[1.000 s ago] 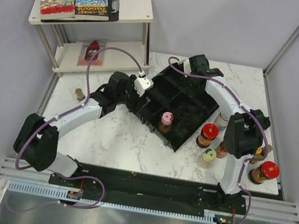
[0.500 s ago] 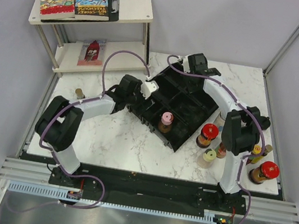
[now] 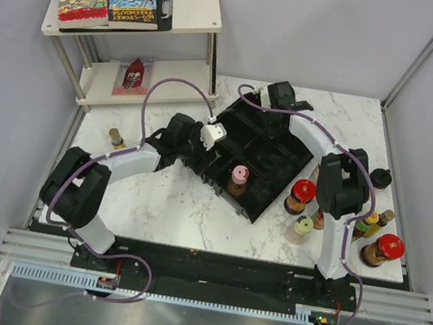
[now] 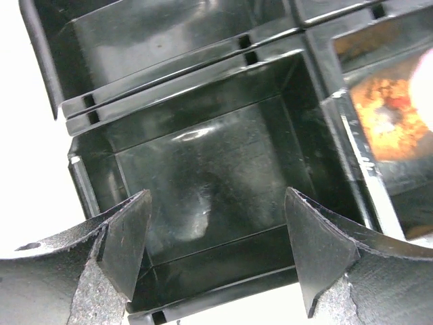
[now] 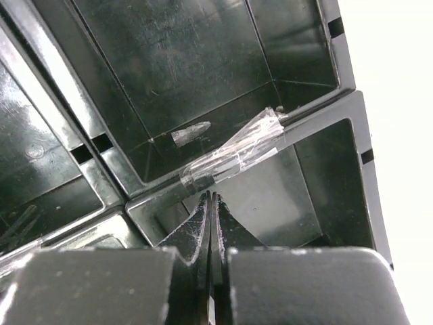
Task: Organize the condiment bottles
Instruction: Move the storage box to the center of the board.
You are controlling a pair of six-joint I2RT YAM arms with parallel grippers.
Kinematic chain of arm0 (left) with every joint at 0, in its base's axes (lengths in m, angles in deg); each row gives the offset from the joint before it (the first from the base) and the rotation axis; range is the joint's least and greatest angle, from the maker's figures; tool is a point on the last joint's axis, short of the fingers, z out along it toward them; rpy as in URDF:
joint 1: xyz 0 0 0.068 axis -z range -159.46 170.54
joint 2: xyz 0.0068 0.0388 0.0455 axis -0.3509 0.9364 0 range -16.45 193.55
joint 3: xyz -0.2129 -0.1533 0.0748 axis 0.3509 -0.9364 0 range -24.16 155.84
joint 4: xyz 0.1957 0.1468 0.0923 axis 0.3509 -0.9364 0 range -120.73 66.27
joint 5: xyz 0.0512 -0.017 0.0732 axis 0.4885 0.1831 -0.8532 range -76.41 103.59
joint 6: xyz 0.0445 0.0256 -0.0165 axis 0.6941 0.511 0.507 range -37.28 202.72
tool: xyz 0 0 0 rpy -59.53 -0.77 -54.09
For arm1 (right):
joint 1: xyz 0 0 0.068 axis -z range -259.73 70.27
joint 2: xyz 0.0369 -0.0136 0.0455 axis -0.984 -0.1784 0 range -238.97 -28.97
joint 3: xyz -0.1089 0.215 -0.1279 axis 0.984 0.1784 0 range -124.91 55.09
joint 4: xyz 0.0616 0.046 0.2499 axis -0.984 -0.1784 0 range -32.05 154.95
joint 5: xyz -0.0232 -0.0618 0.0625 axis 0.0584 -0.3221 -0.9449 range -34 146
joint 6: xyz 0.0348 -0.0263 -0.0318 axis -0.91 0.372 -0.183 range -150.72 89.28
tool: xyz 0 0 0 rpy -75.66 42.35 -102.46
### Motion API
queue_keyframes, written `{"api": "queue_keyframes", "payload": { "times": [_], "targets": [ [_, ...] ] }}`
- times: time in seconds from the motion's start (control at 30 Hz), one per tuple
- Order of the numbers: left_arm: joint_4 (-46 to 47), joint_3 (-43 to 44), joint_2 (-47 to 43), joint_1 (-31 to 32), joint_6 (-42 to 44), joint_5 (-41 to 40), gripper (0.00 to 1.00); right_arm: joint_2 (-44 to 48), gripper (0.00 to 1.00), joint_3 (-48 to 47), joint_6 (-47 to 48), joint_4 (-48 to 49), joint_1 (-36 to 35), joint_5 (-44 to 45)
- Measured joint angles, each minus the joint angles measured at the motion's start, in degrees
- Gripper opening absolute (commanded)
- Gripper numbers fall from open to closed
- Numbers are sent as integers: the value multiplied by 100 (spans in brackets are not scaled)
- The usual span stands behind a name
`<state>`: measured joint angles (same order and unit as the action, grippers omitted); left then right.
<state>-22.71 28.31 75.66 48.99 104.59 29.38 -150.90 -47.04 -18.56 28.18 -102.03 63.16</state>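
Right now the left pincer (image 4: 216, 244) hangs with its jaws spread wide and nothing between them. It is above a bare compartment at the left end of the black tray (image 3: 275, 159), which lies askew in the middle of the marble tabletop (image 3: 170, 196). The right pincer (image 5: 211, 203) is closed tight on nothing, its tips pressed together close above a divider at the tray's far end. A strip of clear tape (image 5: 233, 156) is stuck across that wall.

One pink-capped bottle (image 3: 239, 176) stands upright in a compartment along the tray's near edge; the left wrist view catches it only as a blur at its right margin. The rest stand on the tabletop, most in a cluster right of the tray. Among them are a red-capped bottle (image 3: 303, 190) just beside the tray, a yellow-capped jar (image 3: 304, 225) in front of it, and a larger red-capped jar (image 3: 390, 244) near the right edge. A lone small bottle (image 3: 116, 138) stands well apart on the left, near the shelf (image 3: 191, 10) that carries books (image 3: 110, 1).
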Motion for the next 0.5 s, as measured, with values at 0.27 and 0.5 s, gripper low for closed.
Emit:
{"api": "queue_keyframes", "payload": {
  "times": [0.27, 0.5],
  "targets": [
    [-334, -168, -232, 168, 0, 369, 85, 0, 0, 79, -28, 46, -98, -184],
    [-813, -188, -363, 553, 35, 433, 85, 0, 0, 107, -33, 79, -310, -249]
  ]
}}
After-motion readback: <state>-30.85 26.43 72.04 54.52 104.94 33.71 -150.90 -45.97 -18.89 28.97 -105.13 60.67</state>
